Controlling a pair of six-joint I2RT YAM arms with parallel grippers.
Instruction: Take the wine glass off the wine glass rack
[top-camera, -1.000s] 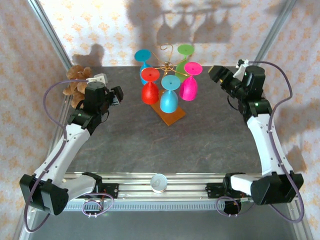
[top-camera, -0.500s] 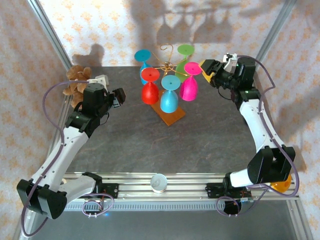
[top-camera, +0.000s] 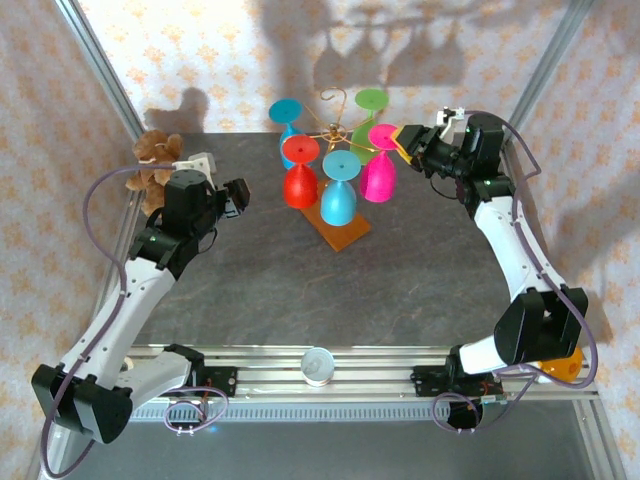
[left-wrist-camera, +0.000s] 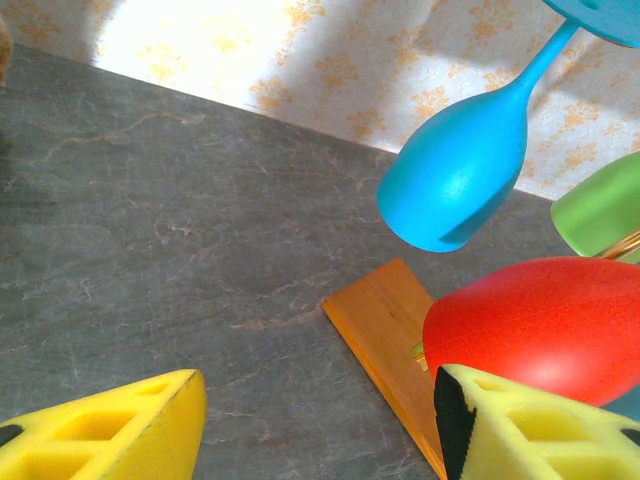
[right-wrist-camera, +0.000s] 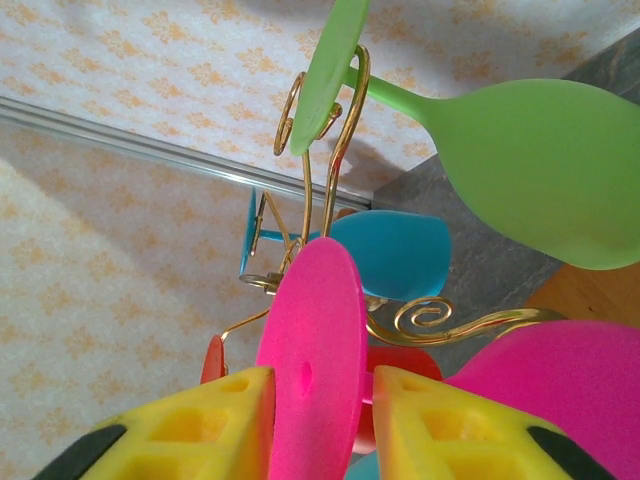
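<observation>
The wine glass rack (top-camera: 330, 128) is gold wire on a brown wooden base (top-camera: 340, 230), with several coloured glasses hanging bowl down. My right gripper (top-camera: 405, 138) is at the pink wine glass (top-camera: 377, 175). Its yellow fingers (right-wrist-camera: 200, 430) stand close on either side of the pink round foot (right-wrist-camera: 310, 350), with a thin gap on the right side. Gold spirals (right-wrist-camera: 335, 150) and the green glass (right-wrist-camera: 540, 170) lie behind. My left gripper (top-camera: 238, 195) hangs open left of the rack, facing the red glass (left-wrist-camera: 540, 320), the blue glass (left-wrist-camera: 450, 180) and the base (left-wrist-camera: 390, 320).
A brown soft toy (top-camera: 152, 165) sits at the table's back left corner. A small round white object (top-camera: 319, 365) rests on the front rail. Patterned walls and metal posts enclose the dark stone-look tabletop (top-camera: 300, 290).
My right arm has swung left to the rack, and its jaws have narrowed around the pink glass's foot. The left arm has barely moved.
</observation>
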